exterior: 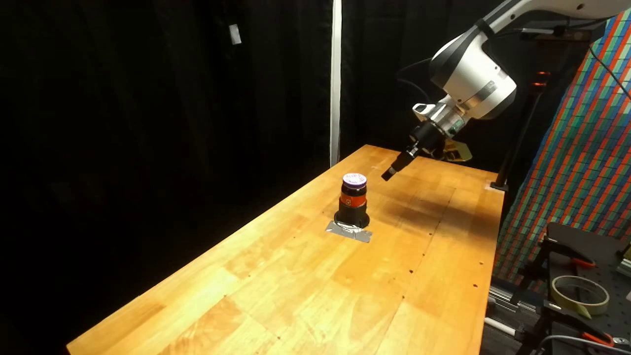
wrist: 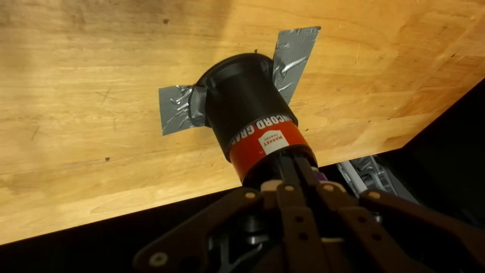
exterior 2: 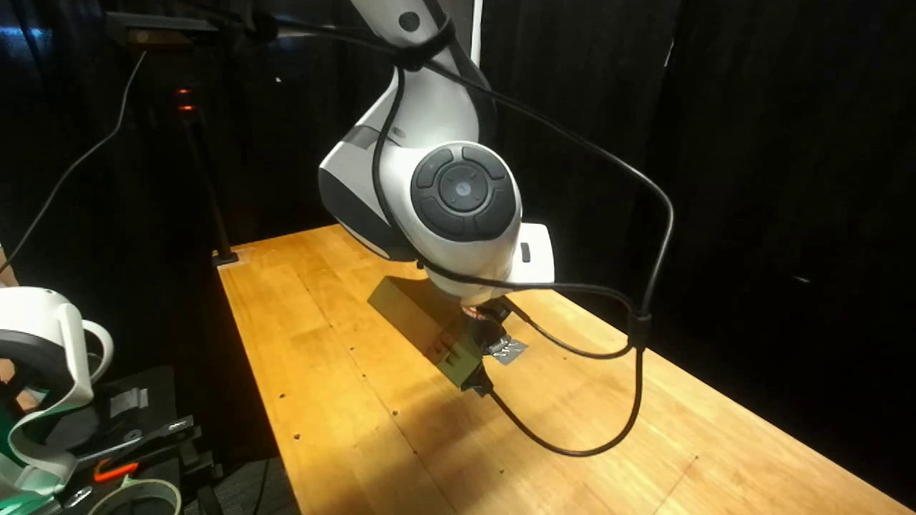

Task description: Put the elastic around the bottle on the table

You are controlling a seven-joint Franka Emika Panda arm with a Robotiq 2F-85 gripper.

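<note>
The dark bottle (exterior: 353,199), with an orange-red band and a pale lid with a purple edge, stands upright in a black round holder (exterior: 351,215) on the wooden table (exterior: 305,276). In the wrist view the bottle's band (wrist: 265,142) faces me. My gripper (exterior: 388,173) points down at a slant, beside the bottle's lid and apart from it. In the wrist view my fingertips (wrist: 293,158) are almost together, with a thin dark gap, and cover the bottle's upper part. I cannot make out an elastic in any view. In an exterior view the arm (exterior 2: 458,193) hides most of the bottle.
Silver tape (exterior: 349,231) fixes the holder to the table; tape also shows in the wrist view (wrist: 178,110). A yellowish plate (exterior 2: 422,332) and a looping black cable (exterior 2: 572,453) hang from the wrist. A side cart with a tape roll (exterior: 580,295) stands beside the table.
</note>
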